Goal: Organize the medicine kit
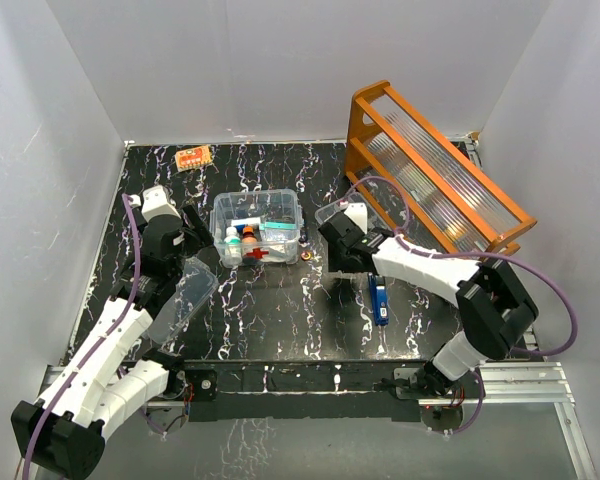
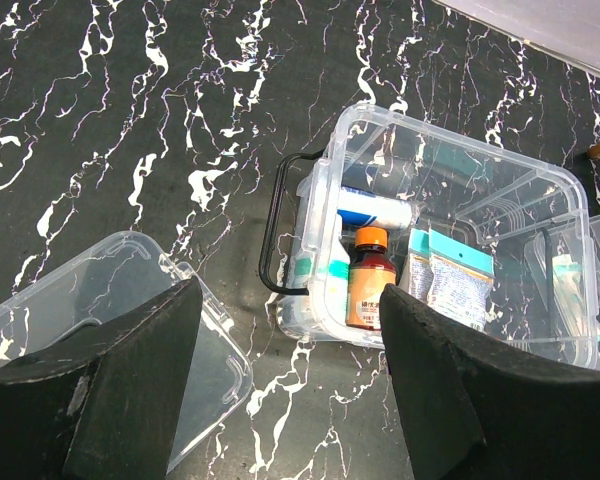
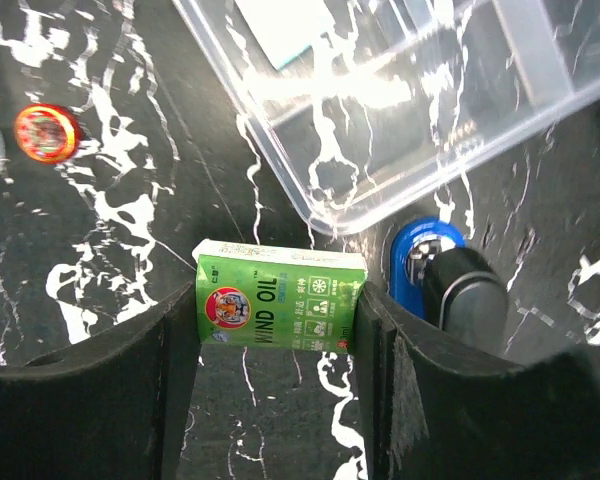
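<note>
The medicine kit (image 1: 257, 228) is a clear box with a red cross, open at mid table. It holds an orange-capped bottle (image 2: 370, 282), a white tube and sachets (image 2: 458, 280). A dark handle (image 2: 271, 228) shows at its side. Its clear lid (image 1: 183, 293) lies flat to the left, also in the left wrist view (image 2: 70, 310). My left gripper (image 1: 195, 238) is open and empty above the table between lid and box (image 2: 290, 400). My right gripper (image 1: 340, 248) is shut on a green Wind Oil box (image 3: 277, 305), just right of the kit.
A large orange wooden rack (image 1: 435, 165) leans at the back right. A clear tray (image 3: 400, 100) lies by the right gripper. A blue object (image 1: 380, 300) lies beside it. A small round red tin (image 3: 46, 133) and an orange blister pack (image 1: 193, 157) lie on the table.
</note>
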Motion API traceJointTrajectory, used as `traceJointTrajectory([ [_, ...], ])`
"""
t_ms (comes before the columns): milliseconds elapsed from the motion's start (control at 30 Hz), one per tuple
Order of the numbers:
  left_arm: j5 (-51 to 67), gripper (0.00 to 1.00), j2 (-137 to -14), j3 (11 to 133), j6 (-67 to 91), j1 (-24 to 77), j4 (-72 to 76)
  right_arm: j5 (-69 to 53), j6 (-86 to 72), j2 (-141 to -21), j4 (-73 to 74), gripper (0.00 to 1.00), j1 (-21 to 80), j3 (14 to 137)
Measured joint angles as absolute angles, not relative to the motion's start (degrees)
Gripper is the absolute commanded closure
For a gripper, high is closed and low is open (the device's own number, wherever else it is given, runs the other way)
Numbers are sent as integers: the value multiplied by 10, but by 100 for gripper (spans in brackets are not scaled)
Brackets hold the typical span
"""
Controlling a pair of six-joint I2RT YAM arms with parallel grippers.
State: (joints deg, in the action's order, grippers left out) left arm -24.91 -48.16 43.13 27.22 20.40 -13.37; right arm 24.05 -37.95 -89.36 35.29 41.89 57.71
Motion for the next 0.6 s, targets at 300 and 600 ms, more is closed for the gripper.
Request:
traceJointTrajectory([
  [300,-249,30,-481,431,272,204,-136,221,-202,-873,319,43,368,607],
  [600,-249,30,-477,431,272,204,-137,148,-87,-891,302,45,273,626],
])
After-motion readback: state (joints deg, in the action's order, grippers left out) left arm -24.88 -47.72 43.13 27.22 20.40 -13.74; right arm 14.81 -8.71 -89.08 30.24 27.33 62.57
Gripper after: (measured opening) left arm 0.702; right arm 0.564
